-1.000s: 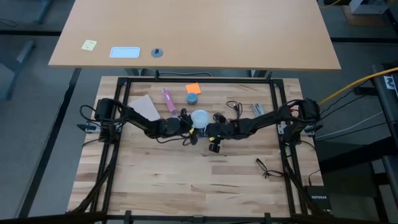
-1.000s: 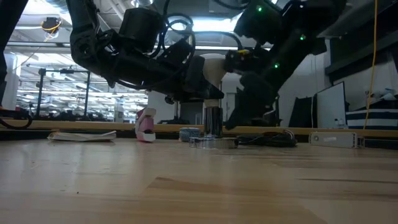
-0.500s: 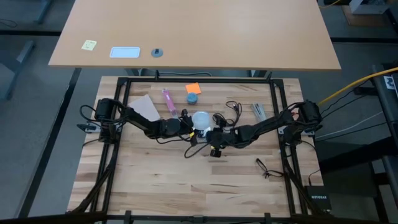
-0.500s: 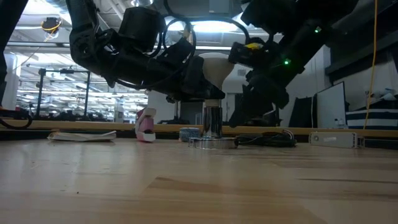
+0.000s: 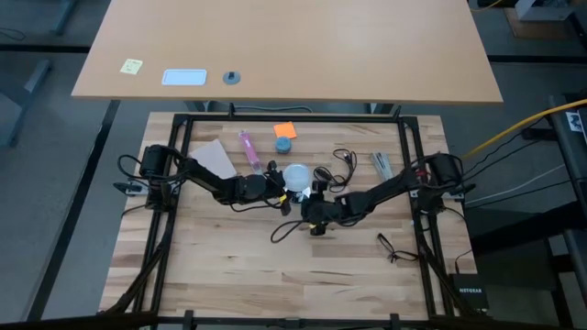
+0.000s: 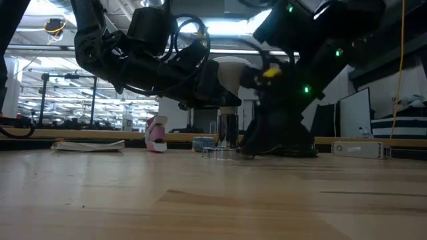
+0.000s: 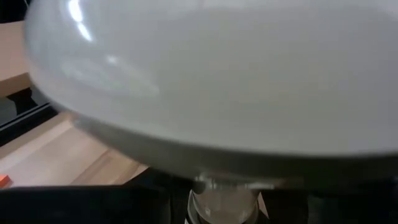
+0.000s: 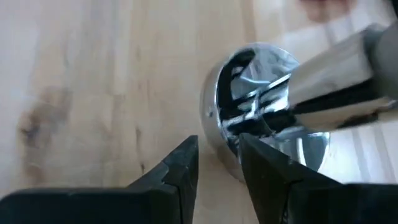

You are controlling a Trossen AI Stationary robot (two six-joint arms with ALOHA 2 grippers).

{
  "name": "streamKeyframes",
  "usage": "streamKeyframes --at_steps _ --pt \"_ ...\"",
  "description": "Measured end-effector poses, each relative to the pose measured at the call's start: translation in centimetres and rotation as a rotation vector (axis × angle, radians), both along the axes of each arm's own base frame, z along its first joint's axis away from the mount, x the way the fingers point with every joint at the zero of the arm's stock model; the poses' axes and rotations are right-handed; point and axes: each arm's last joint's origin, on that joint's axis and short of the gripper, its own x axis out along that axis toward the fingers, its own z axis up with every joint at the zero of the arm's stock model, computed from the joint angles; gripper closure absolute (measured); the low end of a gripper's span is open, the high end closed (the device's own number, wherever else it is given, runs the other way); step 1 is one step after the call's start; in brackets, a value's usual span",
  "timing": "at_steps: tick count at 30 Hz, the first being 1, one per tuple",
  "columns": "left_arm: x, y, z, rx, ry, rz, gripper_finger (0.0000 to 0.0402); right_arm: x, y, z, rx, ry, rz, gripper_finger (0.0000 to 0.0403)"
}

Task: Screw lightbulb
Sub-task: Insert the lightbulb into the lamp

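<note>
While the left hand [image 6: 217,83] clasps the lightbulb [image 5: 295,174] above the upright socket post of the lamp base [image 8: 264,112], a tilted bulb could cross-thread. The right hand [image 8: 217,163], fingers slightly parted and holding nothing, sits low beside the base disc; a nudge could shift it. Bulb: frosted white, smooth, round globe over mid-bench [image 5: 229,266].

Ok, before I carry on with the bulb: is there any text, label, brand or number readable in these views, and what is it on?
"NETGEAR": on the black box at the table's near right corner in the high view; small but just legible.
Yellow sticky note on the far desk: any writing too small to read.
White card beside it: no text legible.
Orange note on the table: no text legible.
Lightbulb, lamp base: no markings visible.
</note>
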Motion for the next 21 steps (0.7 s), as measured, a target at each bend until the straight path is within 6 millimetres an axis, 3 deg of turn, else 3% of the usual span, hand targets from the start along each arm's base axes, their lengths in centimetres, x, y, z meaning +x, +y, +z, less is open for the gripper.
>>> streamKeyframes --at_steps 8,21 --pt "0.0 0.0 0.0 0.000 0.000 0.002 0.0260 -0.7 -0.5 -0.9 -0.055 0.015 -0.203 0.0282" --pt "0.0 0.0 0.0 -0.006 -0.002 0.007 0.0260 -0.8 -3.8 -1.2 -0.016 0.042 -0.346 0.0282"
